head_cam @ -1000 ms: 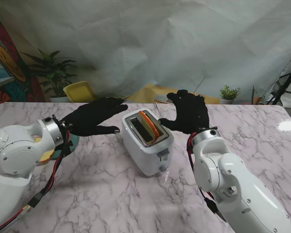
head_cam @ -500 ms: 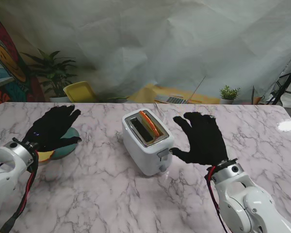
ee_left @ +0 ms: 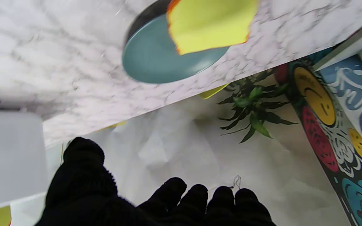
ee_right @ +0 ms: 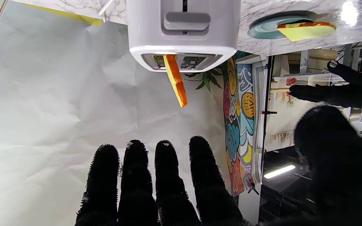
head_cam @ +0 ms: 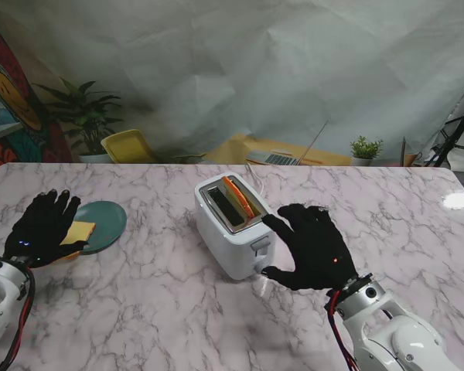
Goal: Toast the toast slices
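Toast slices sit in two places as a two-armed robot works at a marble table [head_cam: 162, 309]: one stands in the white toaster [head_cam: 233, 232], the other lies on a teal plate [head_cam: 108, 220]. Nearest the camera, the right hand [head_cam: 313, 249] hovers open and empty, fingers spread, just beside the toaster's near right corner, its thumb close to the lever [head_cam: 261, 245] on the toaster's end face. The right wrist view looks squarely at that lever [ee_right: 186, 21], which lies straight ahead of the outstretched fingers [ee_right: 171, 185]. On the robot's left, the left hand [head_cam: 40, 229] is likewise open and holds nothing, its fingers reaching toward the yellow toast slice [head_cam: 76, 232] that lies flat on the plate's near left edge. That slice is well apart from the toaster, so the left hand is by far the nearer for a pickup. In the toaster, the orange-crusted slice [head_cam: 240, 197] stands on edge in the right-hand slot, its long axis running along the slot, away from the camera. The left-hand slot [head_cam: 221, 205] appears vacant.
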`<action>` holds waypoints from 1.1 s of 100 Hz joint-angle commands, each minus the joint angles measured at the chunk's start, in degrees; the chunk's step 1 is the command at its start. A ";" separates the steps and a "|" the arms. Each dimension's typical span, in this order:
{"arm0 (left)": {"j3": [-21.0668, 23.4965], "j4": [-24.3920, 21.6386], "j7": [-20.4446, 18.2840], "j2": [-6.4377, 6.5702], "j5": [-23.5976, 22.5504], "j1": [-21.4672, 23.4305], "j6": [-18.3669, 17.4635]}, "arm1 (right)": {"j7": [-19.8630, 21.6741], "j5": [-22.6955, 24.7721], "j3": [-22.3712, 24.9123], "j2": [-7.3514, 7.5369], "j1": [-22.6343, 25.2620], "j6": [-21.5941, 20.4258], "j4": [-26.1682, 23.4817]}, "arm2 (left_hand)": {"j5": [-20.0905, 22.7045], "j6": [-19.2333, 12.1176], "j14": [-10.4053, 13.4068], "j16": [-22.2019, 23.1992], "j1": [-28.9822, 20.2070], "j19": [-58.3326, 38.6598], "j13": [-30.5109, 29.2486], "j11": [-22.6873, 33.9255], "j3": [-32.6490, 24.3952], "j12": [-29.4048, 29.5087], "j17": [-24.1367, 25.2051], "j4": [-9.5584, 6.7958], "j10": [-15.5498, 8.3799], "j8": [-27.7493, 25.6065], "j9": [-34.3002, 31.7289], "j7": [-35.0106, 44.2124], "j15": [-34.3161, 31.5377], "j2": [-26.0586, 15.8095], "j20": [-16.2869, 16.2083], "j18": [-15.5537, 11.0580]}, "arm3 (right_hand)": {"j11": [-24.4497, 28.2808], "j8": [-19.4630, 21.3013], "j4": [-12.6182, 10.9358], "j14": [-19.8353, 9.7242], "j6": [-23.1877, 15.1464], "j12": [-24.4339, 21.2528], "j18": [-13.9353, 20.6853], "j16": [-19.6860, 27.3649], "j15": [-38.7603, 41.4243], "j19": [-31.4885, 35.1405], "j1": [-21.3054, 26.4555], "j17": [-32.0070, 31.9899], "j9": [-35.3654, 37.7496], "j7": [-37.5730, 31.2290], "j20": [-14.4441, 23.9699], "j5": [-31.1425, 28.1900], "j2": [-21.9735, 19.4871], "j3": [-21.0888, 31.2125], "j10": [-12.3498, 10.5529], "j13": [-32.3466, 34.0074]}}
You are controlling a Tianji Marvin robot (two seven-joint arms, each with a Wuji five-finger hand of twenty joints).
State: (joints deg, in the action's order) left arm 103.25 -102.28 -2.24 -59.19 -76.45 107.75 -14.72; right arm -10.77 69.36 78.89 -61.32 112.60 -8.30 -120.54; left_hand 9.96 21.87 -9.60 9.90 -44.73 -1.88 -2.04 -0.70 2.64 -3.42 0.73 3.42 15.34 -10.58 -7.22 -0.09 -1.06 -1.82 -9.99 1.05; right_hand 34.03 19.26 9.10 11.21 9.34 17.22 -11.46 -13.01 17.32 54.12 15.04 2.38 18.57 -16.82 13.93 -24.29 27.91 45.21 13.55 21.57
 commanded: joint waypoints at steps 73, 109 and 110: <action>5.28 9.58 -5.57 2.42 -5.74 3.92 -5.47 | 0.29 -1.08 -2.18 0.07 3.22 0.54 -0.29 | -1.88 4.38 -3.50 -5.33 -3.85 3.24 2.06 -1.59 -2.67 2.80 1.20 -2.37 3.33 7.05 3.42 -2.26 2.54 8.23 7.21 0.77 | -1.24 0.92 -1.48 -0.78 1.30 -0.17 1.22 1.05 -2.24 -1.19 -2.24 0.47 2.67 0.29 -0.82 -1.63 -3.74 0.24 0.31 1.63; 2.07 14.08 -5.48 3.73 -11.35 -1.72 -4.18 | -0.61 -1.47 -2.81 0.01 3.25 0.66 0.20 | -1.84 3.04 -1.95 -3.45 -16.04 2.34 1.58 -1.57 -6.38 2.79 0.84 -2.99 1.58 7.75 3.32 -1.73 1.53 10.01 6.93 -0.76 | -1.28 0.99 -1.53 -0.82 1.19 -0.07 1.09 1.02 -2.21 -1.07 -2.19 0.87 3.35 -0.06 -0.81 -1.98 -4.70 -0.09 0.09 2.13; 1.92 14.27 -5.43 3.76 -11.39 -1.94 -4.19 | -0.65 -1.50 -2.83 0.00 3.25 0.67 0.22 | -1.84 2.89 -1.79 -3.25 -16.24 2.29 1.54 -1.57 -6.35 2.79 0.81 -2.96 1.37 7.70 3.31 -1.69 1.50 9.92 6.81 -0.91 | -1.29 0.99 -1.53 -0.85 1.23 -0.07 1.07 1.01 -2.19 -1.04 -2.16 0.94 3.35 -0.07 -0.80 -1.99 -4.76 -0.09 0.05 2.20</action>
State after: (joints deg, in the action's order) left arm 105.87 -88.61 -6.81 -55.78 -87.23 107.06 -18.97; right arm -11.13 67.91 76.31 -61.28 115.46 -7.96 -120.62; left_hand 9.96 23.28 -10.40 5.34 -57.59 -1.21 -1.95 -1.48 -2.44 -1.64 1.03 1.72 16.73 -3.55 -5.94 -0.97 -0.10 8.21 -3.43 1.75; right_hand 33.95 19.53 9.10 11.14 9.35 17.25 -11.43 -12.99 17.32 54.01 15.03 3.27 21.57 -17.06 13.84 -25.53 25.02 45.54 13.52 22.94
